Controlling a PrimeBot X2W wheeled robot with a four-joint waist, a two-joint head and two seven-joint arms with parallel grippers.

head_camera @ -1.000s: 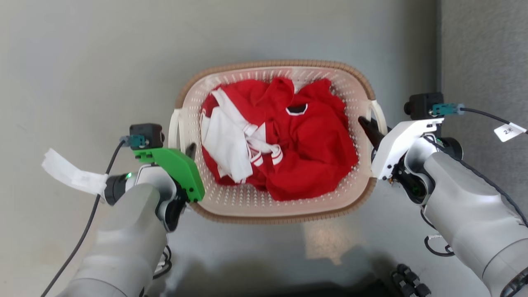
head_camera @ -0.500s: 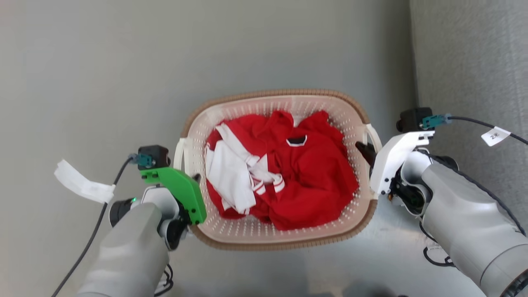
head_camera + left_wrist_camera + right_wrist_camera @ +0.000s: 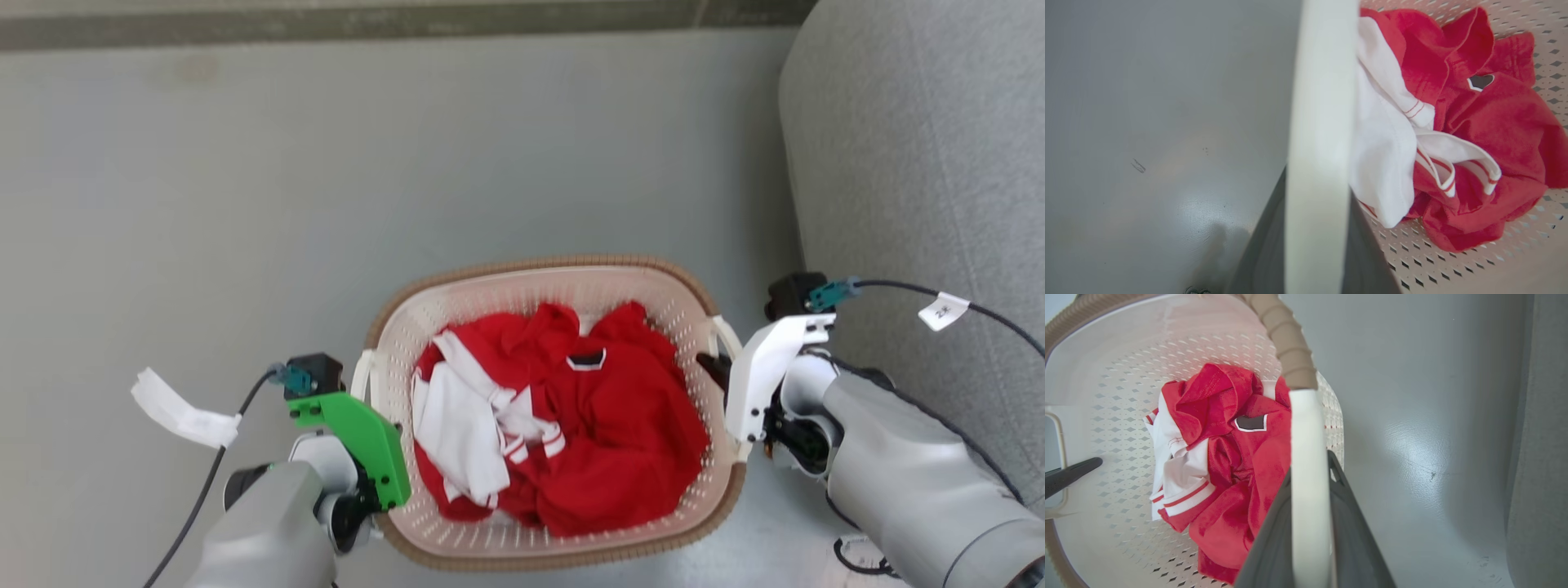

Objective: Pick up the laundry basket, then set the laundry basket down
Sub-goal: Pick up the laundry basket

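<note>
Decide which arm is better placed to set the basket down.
Neither alone: the left claw clamps the left handle and the right claw the right handle, so both should lower the basket together.

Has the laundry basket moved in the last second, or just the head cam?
Yes. Camera shifted too, but the laundry basket rose with both claws holding it, so it moved upward.

laundry basket (image 3: 555,282) | cream, brown rim | upright | holds red-white clothes
</note>
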